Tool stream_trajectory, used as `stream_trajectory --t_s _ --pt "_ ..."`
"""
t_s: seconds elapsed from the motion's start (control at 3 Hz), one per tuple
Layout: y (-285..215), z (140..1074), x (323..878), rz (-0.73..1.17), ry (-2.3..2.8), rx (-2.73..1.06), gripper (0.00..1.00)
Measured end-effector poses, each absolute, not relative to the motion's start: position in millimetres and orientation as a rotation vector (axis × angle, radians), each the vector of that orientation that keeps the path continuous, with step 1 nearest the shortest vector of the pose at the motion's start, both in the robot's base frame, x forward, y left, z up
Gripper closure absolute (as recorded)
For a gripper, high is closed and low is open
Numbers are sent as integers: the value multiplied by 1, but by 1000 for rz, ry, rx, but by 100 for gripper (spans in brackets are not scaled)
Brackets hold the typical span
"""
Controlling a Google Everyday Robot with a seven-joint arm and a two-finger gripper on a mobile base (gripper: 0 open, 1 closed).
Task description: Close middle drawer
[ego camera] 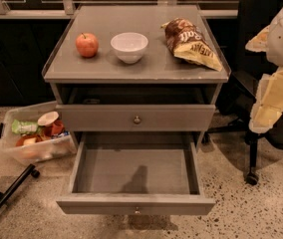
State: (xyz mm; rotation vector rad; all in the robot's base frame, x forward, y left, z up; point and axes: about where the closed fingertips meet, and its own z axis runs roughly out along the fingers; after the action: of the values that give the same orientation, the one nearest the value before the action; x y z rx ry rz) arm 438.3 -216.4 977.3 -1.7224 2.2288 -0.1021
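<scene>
The grey cabinet [57, 76] has its middle drawer [101, 171] pulled far out toward me. It is a wide shallow grey box, empty inside, and its flat front [91, 203] carries a small round knob [137, 210]. Above it, the taller-fronted drawer [96, 118] with its own knob [137, 119] stands slightly out, with a dark gap over it. The lowest drawer is hidden beneath. My arm hangs at the right edge, and its gripper [264, 119] sits right of the cabinet, well apart from the drawer, higher than the cabinet top.
On the cabinet top are a red apple [86, 44], a white bowl [129, 46] and a chip bag [191, 43]. A clear bin of snacks [34, 133] sits on the floor at the left. An office chair base [251, 176] stands at the right, and a black bar [9, 193] lies at the lower left.
</scene>
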Motion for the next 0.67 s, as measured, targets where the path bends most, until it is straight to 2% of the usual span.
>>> stream_trajectory --t_s 0.67 --pt "-214 971 437 -94 2223 -1706 0"
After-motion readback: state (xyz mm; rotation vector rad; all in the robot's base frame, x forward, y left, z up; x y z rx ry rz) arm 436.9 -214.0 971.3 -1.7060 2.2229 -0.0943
